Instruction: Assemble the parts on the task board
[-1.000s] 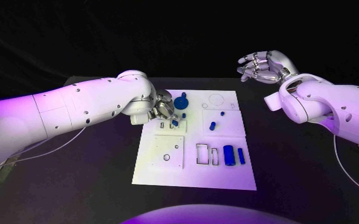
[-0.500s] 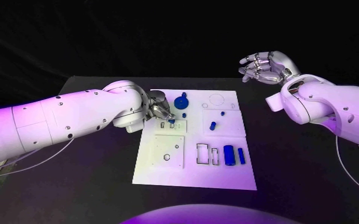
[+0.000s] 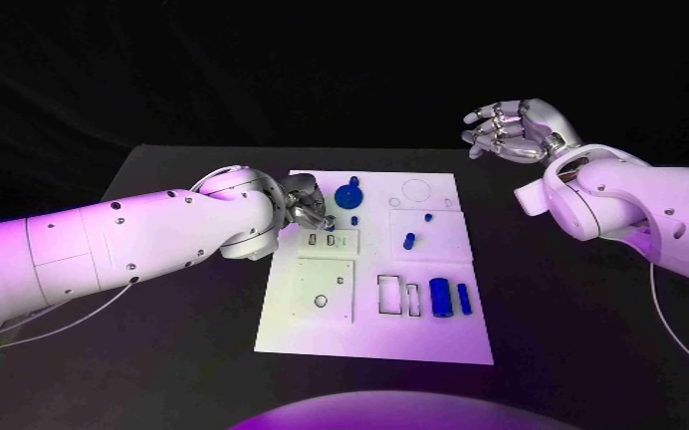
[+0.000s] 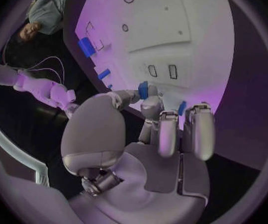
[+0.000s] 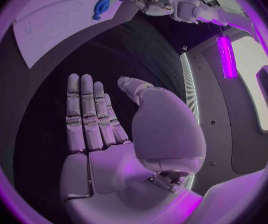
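1. Your left hand (image 3: 305,203) was over the task board (image 3: 331,335) near its far-left corner, fingertips just above the two small slots (image 3: 322,240) in the raised plate there.
2. Fingers were clamped on a small blue part (image 4: 143,90), pinched at the fingertips in the left wrist view; a second bit of blue (image 4: 181,108) showed by the other fingers, and you couldn't tell whether it was held or just lay behind them.
3. Key relation: the slots sat directly under and slightly toward the near edge from the fingertips. Judging by this, the insert needs a short drop, not a reach.
4. The pinched part looked short and blocky; its long axis couldn't be read for sure. The slots' long axes ran far edge to near edge, so the part prob. needs to match that.
5. Your right hand (image 3: 506,129) was well apart, raised beyond the board's far-right corner, fingers loosely curled and apart, holding nothing; its wrist view showed the fingers straight, side by side. The left hand was clearly nearer.
6. Other parts on the board: blue disc (image 3: 347,194) at the far edge, small peg (image 3: 408,241) mid-board, two blue bars (image 3: 449,298) toward the near-right, long axes far-to-near.
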Controlling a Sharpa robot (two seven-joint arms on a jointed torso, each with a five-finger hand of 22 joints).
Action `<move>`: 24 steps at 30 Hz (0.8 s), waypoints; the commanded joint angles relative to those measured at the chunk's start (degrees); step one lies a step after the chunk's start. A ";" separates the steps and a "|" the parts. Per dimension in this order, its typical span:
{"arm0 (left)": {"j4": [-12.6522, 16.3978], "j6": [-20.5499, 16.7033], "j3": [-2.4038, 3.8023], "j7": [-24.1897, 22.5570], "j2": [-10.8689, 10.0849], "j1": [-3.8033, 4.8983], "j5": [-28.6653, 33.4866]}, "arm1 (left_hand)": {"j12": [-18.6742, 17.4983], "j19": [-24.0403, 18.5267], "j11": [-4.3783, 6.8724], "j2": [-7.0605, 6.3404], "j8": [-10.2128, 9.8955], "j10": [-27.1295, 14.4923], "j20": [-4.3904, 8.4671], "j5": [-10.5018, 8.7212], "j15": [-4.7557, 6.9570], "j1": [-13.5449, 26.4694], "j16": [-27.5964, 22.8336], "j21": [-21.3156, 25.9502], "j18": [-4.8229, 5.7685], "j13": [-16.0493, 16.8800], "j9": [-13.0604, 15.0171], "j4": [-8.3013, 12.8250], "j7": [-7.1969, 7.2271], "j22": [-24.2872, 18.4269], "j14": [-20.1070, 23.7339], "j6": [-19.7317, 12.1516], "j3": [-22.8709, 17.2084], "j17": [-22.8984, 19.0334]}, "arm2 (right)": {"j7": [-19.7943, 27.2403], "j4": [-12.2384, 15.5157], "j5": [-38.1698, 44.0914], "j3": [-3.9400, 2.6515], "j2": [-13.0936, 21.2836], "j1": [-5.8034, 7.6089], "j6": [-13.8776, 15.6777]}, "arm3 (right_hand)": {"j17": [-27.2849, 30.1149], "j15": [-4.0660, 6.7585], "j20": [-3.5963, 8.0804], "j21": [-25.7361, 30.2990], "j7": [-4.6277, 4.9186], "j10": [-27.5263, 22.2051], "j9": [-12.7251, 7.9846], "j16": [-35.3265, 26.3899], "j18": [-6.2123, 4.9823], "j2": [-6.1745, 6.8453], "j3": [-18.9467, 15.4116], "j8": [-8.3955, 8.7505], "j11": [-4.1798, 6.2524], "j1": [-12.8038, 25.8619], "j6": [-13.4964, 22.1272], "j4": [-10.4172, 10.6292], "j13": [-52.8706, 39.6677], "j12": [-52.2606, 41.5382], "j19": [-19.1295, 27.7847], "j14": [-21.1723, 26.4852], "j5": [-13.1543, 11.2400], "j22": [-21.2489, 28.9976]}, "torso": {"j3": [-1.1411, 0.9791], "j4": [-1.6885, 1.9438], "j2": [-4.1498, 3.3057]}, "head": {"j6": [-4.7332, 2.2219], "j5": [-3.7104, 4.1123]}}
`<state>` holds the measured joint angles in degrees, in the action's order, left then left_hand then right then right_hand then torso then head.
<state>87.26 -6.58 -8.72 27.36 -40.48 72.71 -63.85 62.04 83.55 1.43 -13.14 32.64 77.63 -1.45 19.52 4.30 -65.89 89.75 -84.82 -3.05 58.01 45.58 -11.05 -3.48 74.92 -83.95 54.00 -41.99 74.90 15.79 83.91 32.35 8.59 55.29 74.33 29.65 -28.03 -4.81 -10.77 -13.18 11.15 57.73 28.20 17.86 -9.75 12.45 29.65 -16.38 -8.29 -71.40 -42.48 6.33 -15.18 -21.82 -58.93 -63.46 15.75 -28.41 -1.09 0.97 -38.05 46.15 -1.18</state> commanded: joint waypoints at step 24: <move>-1.49 3.46 -0.48 1.50 2.11 -0.53 -3.48 | 0.89 1.12 0.16 -0.78 0.08 0.87 0.11 1.92 0.53 -0.22 0.25 -0.57 0.79 0.83 2.05 10.31 0.57 4.84 -6.05 1.36 -10.63 15.10 | 1.09 0.05 1.18 -0.01 -0.17 -0.32 -0.24 | 0.09 -0.32 -0.24 0.29 1.67 -0.15 -0.14 -0.40 -0.59 -0.22 -0.31 -0.29 -0.24 0.41 -0.44 -0.02 0.23 0.39 -0.19 0.01 0.32 0.23 | 0.06 0.06 -0.01 | 0.82 -0.12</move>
<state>85.80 -4.20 -9.21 28.59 -38.52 72.21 -66.78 62.61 83.54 1.54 -14.03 32.58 78.15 -1.45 21.09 4.29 -65.43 89.75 -85.04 -3.06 58.79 45.59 -11.05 -3.37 74.90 -83.95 54.72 -41.99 74.92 16.17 83.89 32.84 8.59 55.17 74.04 29.67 -28.00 -4.81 -10.77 -13.18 11.15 57.74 28.15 17.64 -9.75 12.45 29.65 -16.38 -8.29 -71.40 -42.48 6.33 -15.05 -21.83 -58.93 -63.46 15.75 -28.27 -1.05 0.98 -38.07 46.96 -1.29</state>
